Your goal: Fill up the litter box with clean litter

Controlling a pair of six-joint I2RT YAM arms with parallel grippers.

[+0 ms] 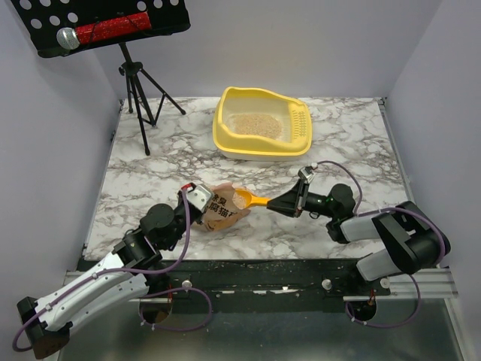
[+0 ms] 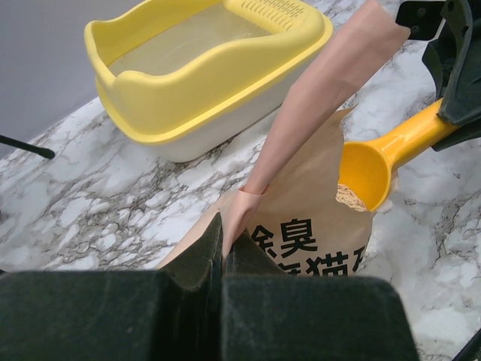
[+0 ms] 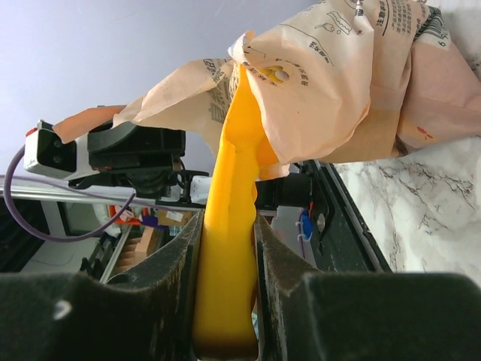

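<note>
Yellow litter box (image 1: 255,149), perhaps thinly filled.

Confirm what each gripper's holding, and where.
Left gripper pinches the bag by its top edge; right gripper clamps the scoop by its handle.

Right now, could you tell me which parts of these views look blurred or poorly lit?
Top external: evenly lit, sharp throughout. Left wrist: left gripper dark and blurred, bag print crisp. Right wrist: right gripper dark and soft, scoop slightly blurred.
</note>
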